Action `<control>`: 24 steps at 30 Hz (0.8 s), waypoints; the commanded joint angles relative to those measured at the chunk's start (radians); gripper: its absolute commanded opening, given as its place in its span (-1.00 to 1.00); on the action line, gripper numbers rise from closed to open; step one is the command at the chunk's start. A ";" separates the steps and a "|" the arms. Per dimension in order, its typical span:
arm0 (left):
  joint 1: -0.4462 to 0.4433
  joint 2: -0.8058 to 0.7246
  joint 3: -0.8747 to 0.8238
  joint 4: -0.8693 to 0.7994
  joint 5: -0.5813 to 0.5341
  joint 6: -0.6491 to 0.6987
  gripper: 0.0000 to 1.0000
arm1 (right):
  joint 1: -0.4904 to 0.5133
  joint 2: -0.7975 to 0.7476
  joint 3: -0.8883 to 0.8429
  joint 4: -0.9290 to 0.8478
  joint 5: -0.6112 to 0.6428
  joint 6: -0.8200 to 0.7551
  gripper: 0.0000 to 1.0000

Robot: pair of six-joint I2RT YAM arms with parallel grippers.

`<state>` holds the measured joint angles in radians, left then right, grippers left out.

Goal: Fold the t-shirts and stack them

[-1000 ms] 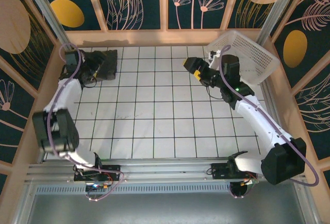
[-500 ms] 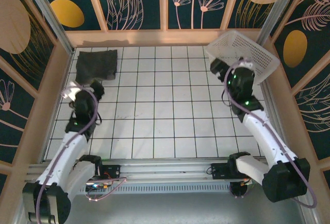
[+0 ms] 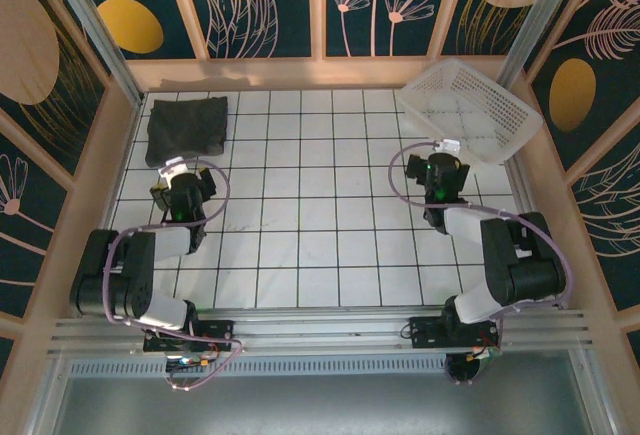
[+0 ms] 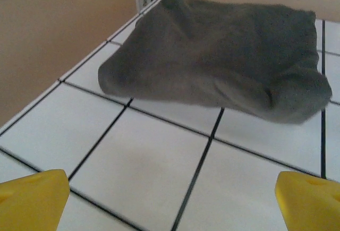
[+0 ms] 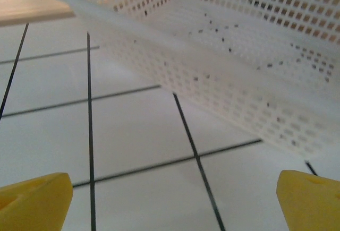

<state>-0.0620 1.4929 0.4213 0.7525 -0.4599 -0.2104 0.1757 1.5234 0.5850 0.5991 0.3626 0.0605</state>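
Note:
A folded dark charcoal t-shirt [image 3: 187, 127] lies in the far left corner of the tiled table; in the left wrist view the t-shirt [image 4: 223, 63] rests flat a tile or so ahead of the fingers. My left gripper [image 3: 186, 181] sits low on the left, short of the shirt, open and empty; its yellow fingertips [image 4: 34, 199] stand wide apart. My right gripper [image 3: 437, 164] is on the right, near the basket, open with nothing between its fingertips [image 5: 37, 199].
A white plastic lattice basket [image 3: 470, 110] stands tilted in the far right corner; in the right wrist view the basket [image 5: 212, 61] is just ahead of the fingers. Wooden walls [image 3: 300, 72] ring the white tiled table [image 3: 310, 225].
Both arms have drawn back toward their bases and folded low. The left gripper left the shirt in the corner; the right one came down just in front of the basket.

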 commanded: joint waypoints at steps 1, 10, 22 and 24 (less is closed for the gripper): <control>0.046 0.030 0.028 0.136 0.053 0.033 0.97 | -0.030 0.016 0.041 0.103 -0.027 -0.046 0.98; 0.044 0.013 -0.210 0.549 0.153 0.080 0.98 | -0.048 -0.090 -0.061 0.122 -0.067 -0.032 0.98; 0.045 0.026 -0.213 0.567 0.155 0.078 0.97 | -0.080 -0.169 -0.234 0.210 -0.110 0.011 0.98; 0.045 0.026 -0.211 0.566 0.155 0.078 0.98 | -0.101 -0.118 -0.235 0.298 -0.155 -0.032 0.98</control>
<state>-0.0185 1.5166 0.2073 1.2686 -0.3180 -0.1455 0.1020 1.3685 0.3683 0.7532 0.2680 0.0540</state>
